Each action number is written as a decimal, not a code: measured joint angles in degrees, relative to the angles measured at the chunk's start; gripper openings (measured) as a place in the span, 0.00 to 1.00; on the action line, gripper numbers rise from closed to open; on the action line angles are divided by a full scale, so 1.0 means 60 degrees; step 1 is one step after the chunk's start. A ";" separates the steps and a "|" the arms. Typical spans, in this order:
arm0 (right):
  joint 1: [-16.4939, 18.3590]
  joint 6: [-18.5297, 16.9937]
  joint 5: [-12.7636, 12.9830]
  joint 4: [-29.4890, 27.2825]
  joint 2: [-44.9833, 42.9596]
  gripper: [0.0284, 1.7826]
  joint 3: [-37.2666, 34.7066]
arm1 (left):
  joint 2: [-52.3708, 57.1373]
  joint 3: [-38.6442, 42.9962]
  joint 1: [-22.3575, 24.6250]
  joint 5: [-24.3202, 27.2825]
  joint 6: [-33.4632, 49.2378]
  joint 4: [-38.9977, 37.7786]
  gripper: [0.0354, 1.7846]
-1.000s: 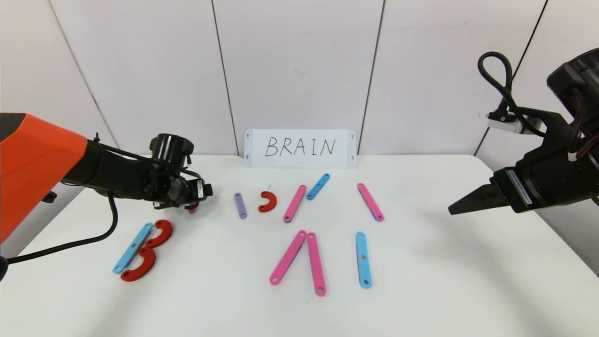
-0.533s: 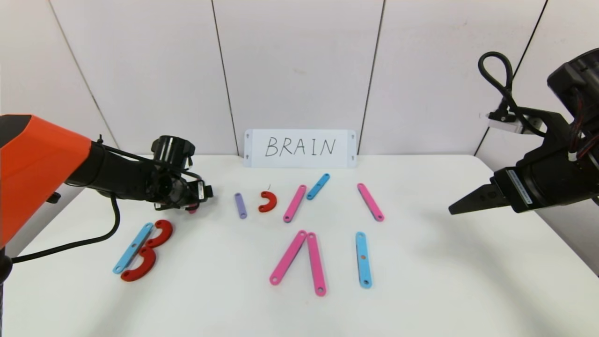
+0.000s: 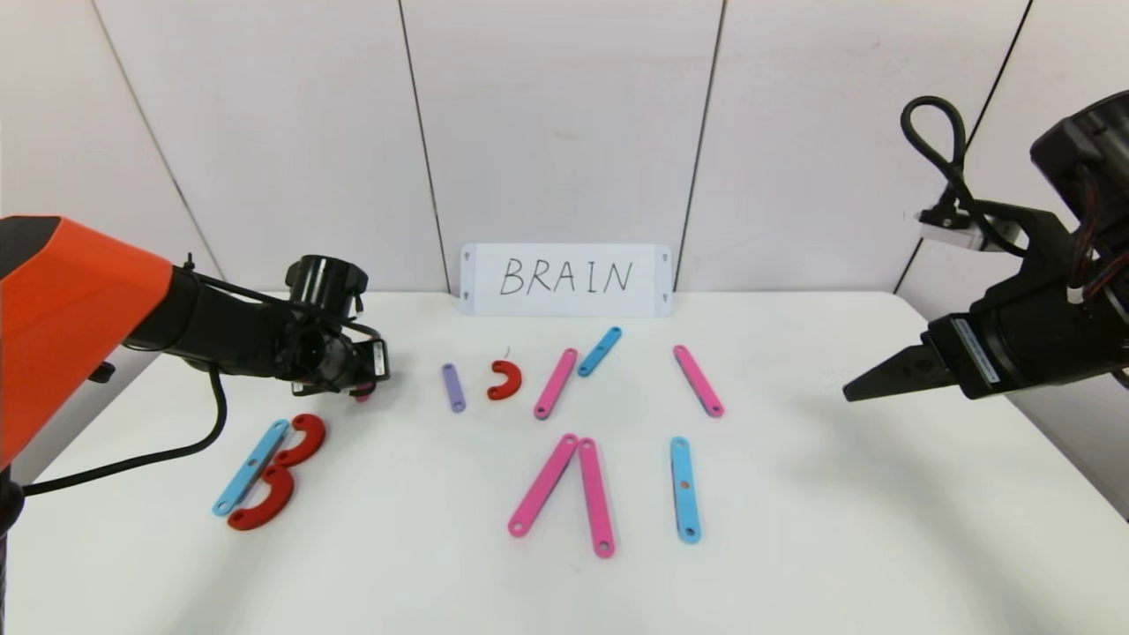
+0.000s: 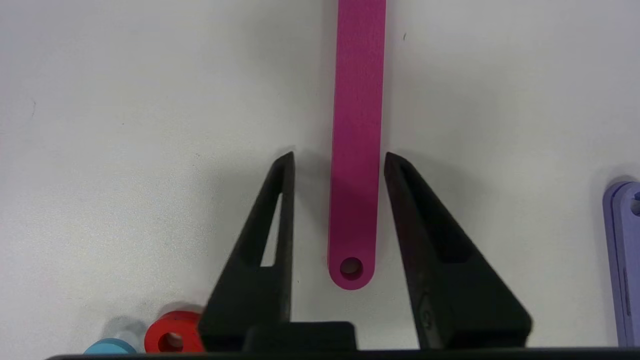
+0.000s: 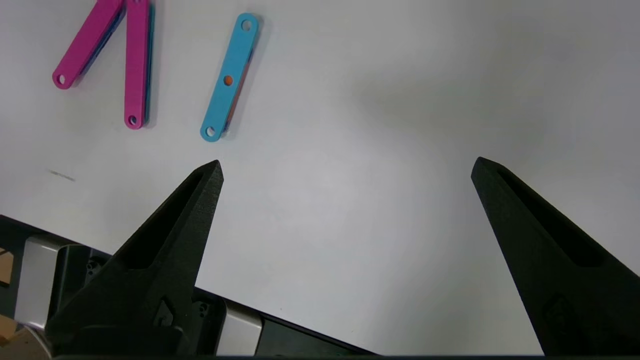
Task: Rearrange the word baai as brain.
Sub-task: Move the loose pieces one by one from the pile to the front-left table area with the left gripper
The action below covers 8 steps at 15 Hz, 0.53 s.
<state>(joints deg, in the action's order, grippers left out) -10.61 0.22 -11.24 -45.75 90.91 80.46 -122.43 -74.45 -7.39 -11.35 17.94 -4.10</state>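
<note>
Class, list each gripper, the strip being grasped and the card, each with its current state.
left gripper: open, straddling the pink strip, gap on one side.
right gripper: wide open, empty.
pink strip: lying flat, not lifted.
white card: standing upright.

You see a smooth white table (image 3: pixel 794 529) with a faint sheen, and on it flat matt plastic pieces such as the pink strip (image 4: pixel 356 150) and the red curve (image 3: pixel 505 380). The card (image 3: pixel 564 280) looks like matt white paper. The left gripper (image 4: pixel 339 160) has matt black plastic fingers (image 4: pixel 440 260), finely grained.
</note>
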 joint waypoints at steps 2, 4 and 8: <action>-0.0008 0.0012 0.0014 0.0465 -0.0028 0.98 -0.0207 | 0.0004 0.0022 -0.0008 0.0000 -0.0006 0.0004 0.16; -0.0037 0.0022 0.0026 0.0569 -0.0051 0.98 -0.0323 | 0.0004 0.0028 -0.0012 -0.0004 -0.0006 0.0000 0.13; -0.0043 0.0014 0.0026 0.0583 -0.0069 0.98 -0.0360 | 0.0030 0.0065 -0.0026 0.0008 -0.0010 0.0012 0.13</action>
<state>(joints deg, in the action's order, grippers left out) -10.86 0.30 -11.08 -42.25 90.49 78.30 -122.25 -74.06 -7.55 -11.30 17.88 -4.02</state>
